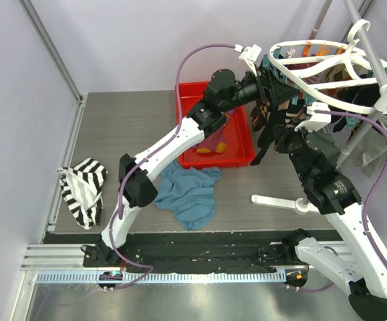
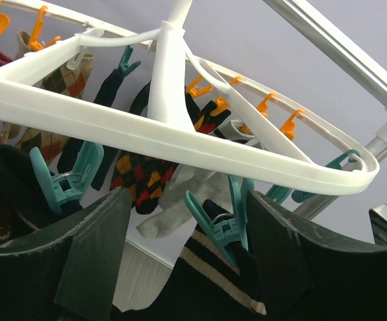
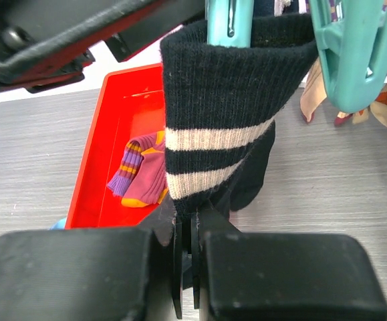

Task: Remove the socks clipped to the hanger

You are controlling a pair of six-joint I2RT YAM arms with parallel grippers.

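Note:
The white oval hanger [image 1: 313, 60] hangs at the back right with several socks [image 1: 273, 127] clipped under it. My left gripper [image 2: 186, 200] is open just under the hanger's rim [image 2: 146, 130], its fingers on either side of a teal clip [image 2: 223, 224] that pinches a black sock with cream stripes [image 2: 206, 281]. The right finger is close against that clip. My right gripper [image 3: 192, 224] is shut on the upper part of the same black striped sock [image 3: 220, 100], which hangs from the teal clip [image 3: 228, 20]. Argyle socks [image 2: 140, 174] and a grey sock [image 2: 173, 200] hang behind.
A red tray [image 1: 236, 157] under the left arm holds a purple and orange sock [image 3: 143, 170]. A blue cloth [image 1: 193, 190] lies in front of it and a black-and-white striped cloth [image 1: 83, 190] at the left. The stand's metal pole [image 1: 373, 60] and white foot [image 1: 280, 200] are at the right.

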